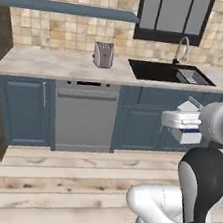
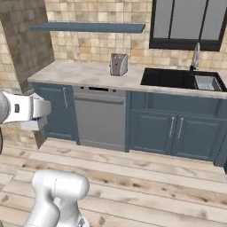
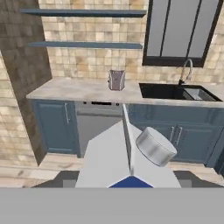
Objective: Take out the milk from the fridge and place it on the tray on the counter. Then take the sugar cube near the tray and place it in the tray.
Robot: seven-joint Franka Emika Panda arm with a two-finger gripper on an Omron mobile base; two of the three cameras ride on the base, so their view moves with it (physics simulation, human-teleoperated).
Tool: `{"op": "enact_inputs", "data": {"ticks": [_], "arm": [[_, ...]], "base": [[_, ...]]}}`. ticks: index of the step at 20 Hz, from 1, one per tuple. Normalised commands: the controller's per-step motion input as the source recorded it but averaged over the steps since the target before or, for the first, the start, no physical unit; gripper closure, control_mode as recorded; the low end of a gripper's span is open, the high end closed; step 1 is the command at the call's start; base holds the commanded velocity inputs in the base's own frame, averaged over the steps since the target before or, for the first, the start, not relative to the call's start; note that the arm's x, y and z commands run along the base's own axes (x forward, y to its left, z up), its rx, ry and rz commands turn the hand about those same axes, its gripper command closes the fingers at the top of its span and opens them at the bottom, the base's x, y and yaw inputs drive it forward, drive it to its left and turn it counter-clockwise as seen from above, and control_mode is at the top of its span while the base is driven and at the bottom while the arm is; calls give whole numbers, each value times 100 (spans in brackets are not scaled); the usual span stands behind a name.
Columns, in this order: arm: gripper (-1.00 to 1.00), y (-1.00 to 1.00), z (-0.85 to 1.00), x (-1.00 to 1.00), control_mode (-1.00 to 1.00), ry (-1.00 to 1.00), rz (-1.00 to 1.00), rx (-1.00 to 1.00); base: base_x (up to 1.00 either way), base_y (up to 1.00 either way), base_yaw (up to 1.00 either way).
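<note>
Ahead, a toaster (image 1: 103, 54) stands on the counter (image 1: 45, 63) beside the sink (image 1: 162, 72).

Ahead of me the counter (image 1: 50, 64) runs long and beige across the dark blue-grey cabinets. A mauve-brown toaster (image 1: 103, 55) stands on it, upright, close to the tiled back wall. Just to the right of the toaster, a black sink (image 1: 162, 71) is set into the countertop, with a curved tap (image 1: 181, 47) rising behind it. Left of the toaster I see bare marble up to the counter's end.
</note>
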Motion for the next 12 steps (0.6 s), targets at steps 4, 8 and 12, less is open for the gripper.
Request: {"op": "enact_inputs", "data": {"ticks": [4, 8, 12], "arm": [[100, 0, 0, 0, 100, 0, 0, 0], [100, 0, 0, 0, 100, 0, 0, 0], [100, 0, 0, 0, 100, 0, 0, 0]], "base": [[100, 21, 47], [93, 45, 61], [51, 19, 82]]}}
